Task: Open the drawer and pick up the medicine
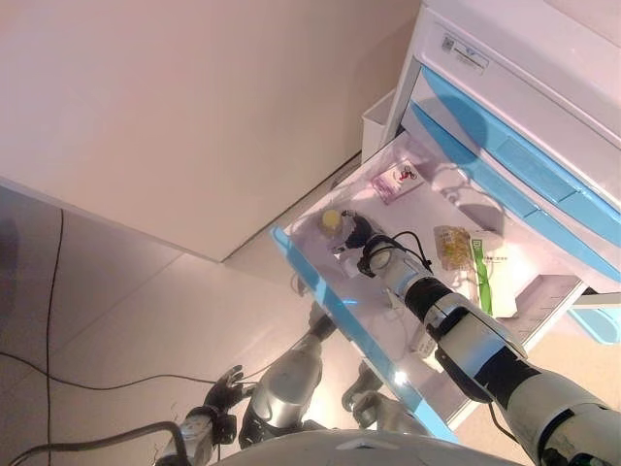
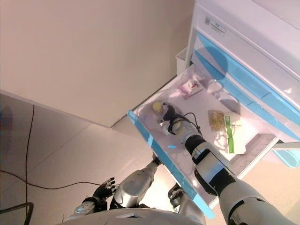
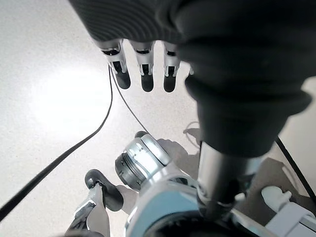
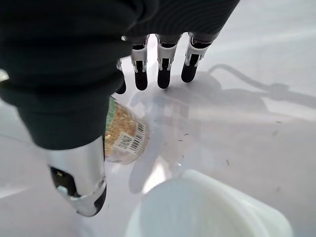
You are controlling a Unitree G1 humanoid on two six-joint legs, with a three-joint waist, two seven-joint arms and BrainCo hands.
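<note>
- Right wrist view: your right hand [image 4: 94, 163] hangs with fingers straight, holding nothing, over the medicine bottle [image 4: 121, 133] in the open drawer [image 1: 320, 291].
- Your left hand [image 1: 225, 393] hangs relaxed and empty at 7 o'clock.

I take this for a clinic or pharmacy storeroom, or a lab mocked up as one. I am facing a white cabinet [image 1: 543, 58] with rows of blue-fronted drawers [image 1: 543, 165], the kind used for medical supplies. One drawer [image 2: 164, 145] stands pulled out, and on its white floor lie a small bottle [image 2: 158, 107], a flat packet [image 1: 398, 180] and a blister pack [image 1: 451, 248]. A bare cream wall [image 1: 194, 107] and a pale, smooth floor [image 1: 116, 311] surround it.
</note>
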